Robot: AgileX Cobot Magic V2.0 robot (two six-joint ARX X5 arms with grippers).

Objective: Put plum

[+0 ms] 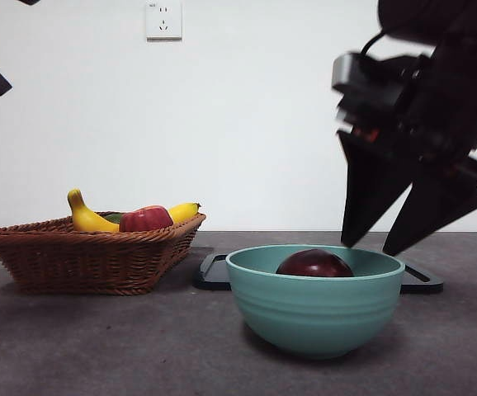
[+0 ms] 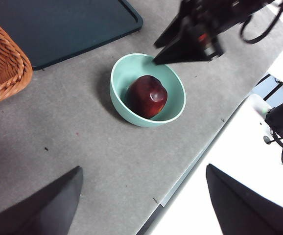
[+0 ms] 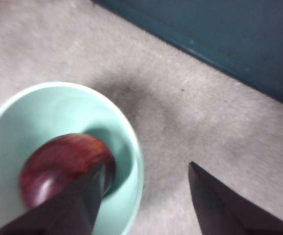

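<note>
Maroon glossy round plum sitting in the teal ceramic bowl, right gripper half open and empty just above the rim, closing now, so next just grasping the plum.

My grey, felt-like worktop carries 3 things directly: a woven brown wicker basket on one side, a flat dark teal-black tray further back, and a round teal ceramic bowl just before that tray.
</note>
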